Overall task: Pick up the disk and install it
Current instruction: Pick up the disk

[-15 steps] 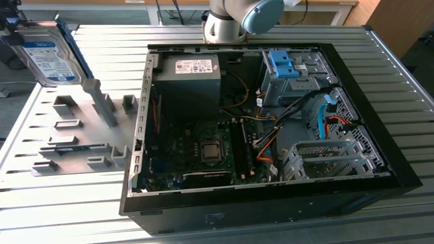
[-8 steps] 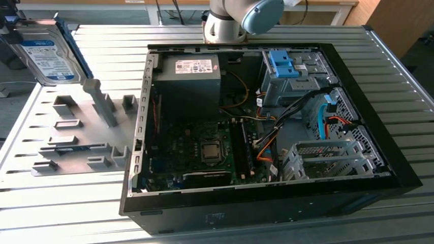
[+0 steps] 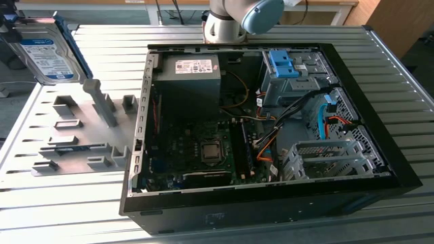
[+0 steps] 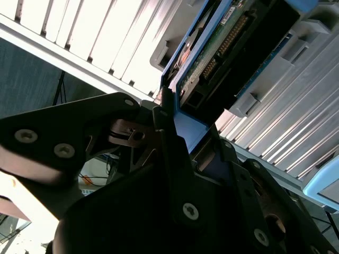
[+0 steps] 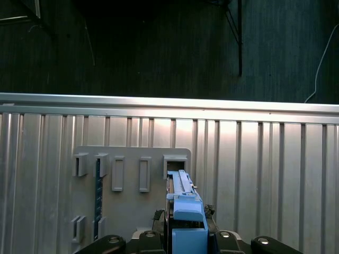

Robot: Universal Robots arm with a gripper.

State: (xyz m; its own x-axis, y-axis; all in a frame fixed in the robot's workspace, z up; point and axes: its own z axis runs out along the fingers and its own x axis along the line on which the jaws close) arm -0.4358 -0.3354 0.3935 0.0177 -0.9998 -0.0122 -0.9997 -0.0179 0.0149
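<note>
My pincer (image 4: 172,124) pinches the disk (image 4: 228,47) by its blue caddy's edge, above the grey fixture plate (image 5: 132,206) on the ribbed counter (image 5: 265,174). I judge it rigid, weighty and shock-sensitive, best gripped by the frame, never the circuit board.
</note>
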